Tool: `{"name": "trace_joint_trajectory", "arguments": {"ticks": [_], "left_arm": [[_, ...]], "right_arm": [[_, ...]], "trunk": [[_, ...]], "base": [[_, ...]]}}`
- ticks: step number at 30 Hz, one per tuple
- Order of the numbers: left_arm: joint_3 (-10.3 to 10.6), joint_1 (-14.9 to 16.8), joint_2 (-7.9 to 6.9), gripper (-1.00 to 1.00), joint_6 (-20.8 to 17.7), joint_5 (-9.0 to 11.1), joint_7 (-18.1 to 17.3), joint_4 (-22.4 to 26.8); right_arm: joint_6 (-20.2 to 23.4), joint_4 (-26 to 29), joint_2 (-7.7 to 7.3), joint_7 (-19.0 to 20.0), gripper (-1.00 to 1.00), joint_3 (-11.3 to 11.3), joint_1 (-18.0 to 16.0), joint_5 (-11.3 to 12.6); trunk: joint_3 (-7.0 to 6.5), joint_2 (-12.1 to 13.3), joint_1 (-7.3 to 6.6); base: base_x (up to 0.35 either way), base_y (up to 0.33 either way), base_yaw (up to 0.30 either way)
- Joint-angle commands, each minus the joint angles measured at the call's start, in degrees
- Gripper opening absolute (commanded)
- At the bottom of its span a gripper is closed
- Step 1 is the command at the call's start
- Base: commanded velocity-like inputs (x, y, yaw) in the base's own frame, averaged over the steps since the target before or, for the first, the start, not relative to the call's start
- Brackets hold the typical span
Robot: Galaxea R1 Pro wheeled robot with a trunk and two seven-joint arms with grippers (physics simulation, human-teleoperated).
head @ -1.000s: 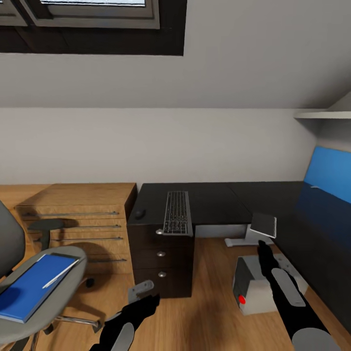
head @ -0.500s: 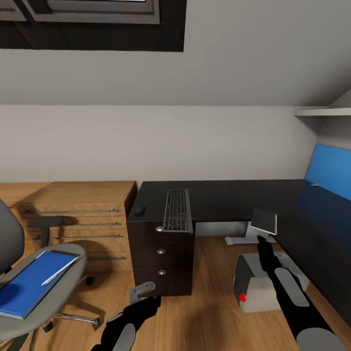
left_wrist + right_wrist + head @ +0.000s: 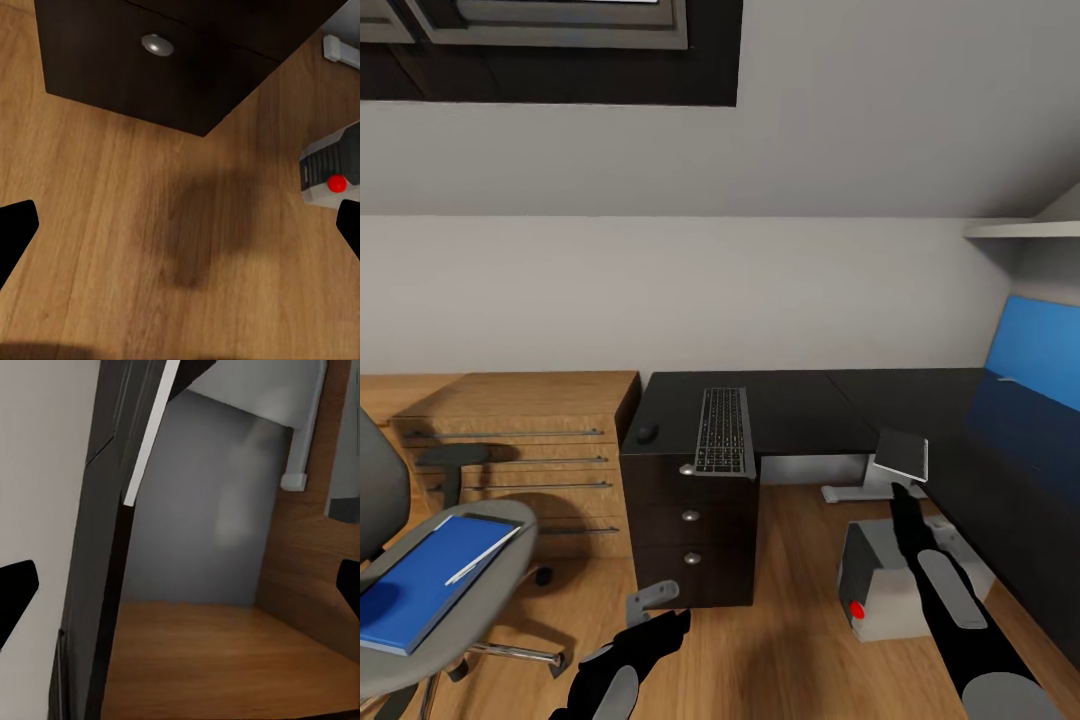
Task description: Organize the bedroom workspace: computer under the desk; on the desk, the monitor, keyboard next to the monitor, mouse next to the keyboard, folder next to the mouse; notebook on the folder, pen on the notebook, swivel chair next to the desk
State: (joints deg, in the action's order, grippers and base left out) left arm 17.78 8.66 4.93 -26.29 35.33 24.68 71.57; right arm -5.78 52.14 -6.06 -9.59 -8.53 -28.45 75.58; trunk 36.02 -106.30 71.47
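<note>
- Black L-shaped bench (image 3: 810,405) runs along the white wall, with three silver-knobbed drawers (image 3: 690,520) under its left end
- keyboard (image 3: 722,430) lies lengthwise on the bench over the drawers, its near end reaching the front edge
- mouse (image 3: 647,434) sits on the bench just left of the keyboard, close to the bench's left edge, apart from the keyboard
- computer (image 3: 885,585), light grey with a red button, stands on the wood floor (image 3: 150,247) in the open space beside the drawers, near the inner corner of the bench
- notebook (image 3: 898,460) is behind the computer, lying on the front edge of the bench
- swivel chair (image 3: 420,570) stands at the far left in front of a light-wood cabinet (image 3: 520,440), well apart from the bench
- folder (image 3: 425,580), bright blue, lies flat on the chair seat; the pen (image 3: 482,562) rests across its upper right part
- left pincer (image 3: 650,605) hovers low over the floor in front of the drawers, fingers (image 3: 15,229) spread and holding nothing
- right pincer (image 3: 905,510) reaches over the computer towards the notebook, fingers (image 3: 15,585) spread wide, holding nothing
</note>
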Motion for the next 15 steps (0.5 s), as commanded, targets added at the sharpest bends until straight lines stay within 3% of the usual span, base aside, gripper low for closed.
{"name": "trace_joint_trajectory", "arguments": {"ticks": [1, 10, 12, 15], "left_arm": [[0.1, 0.0, -0.01, 1.00, -0.1, 0.6, 0.5, 0.1], [1.0, 0.0, -0.06, 1.00, 0.0, 0.6, 0.6, 0.1], [1.1, 0.0, -0.07, 1.00, 0.0, 0.5, 0.6, 0.1], [1.2, 0.0, -0.04, 1.00, 0.0, 0.5, 0.6, 0.1]], "right_arm": [[-0.6, 0.0, 0.00, -0.2, 1.00, 0.1, 0.0, 0.5], [-5.2, -1.0, 0.19, 0.1, 1.00, 0.1, 0.0, 0.6], [-9.3, -3.6, 0.66, 2.8, 1.00, 0.3, 0.0, 0.9], [-11.1, -4.7, 1.76, 5.5, 1.00, 0.3, 0.0, 1.0]], "trunk": [[0.06, 0.0, -0.01], [0.06, 0.0, -0.01], [0.06, 0.0, -0.01], [0.06, 0.0, -0.01]], "base": [[0.000, 0.000, 0.000], [0.000, 0.000, 0.000], [0.000, 0.000, 0.000], [0.000, 0.000, 0.000]]}}
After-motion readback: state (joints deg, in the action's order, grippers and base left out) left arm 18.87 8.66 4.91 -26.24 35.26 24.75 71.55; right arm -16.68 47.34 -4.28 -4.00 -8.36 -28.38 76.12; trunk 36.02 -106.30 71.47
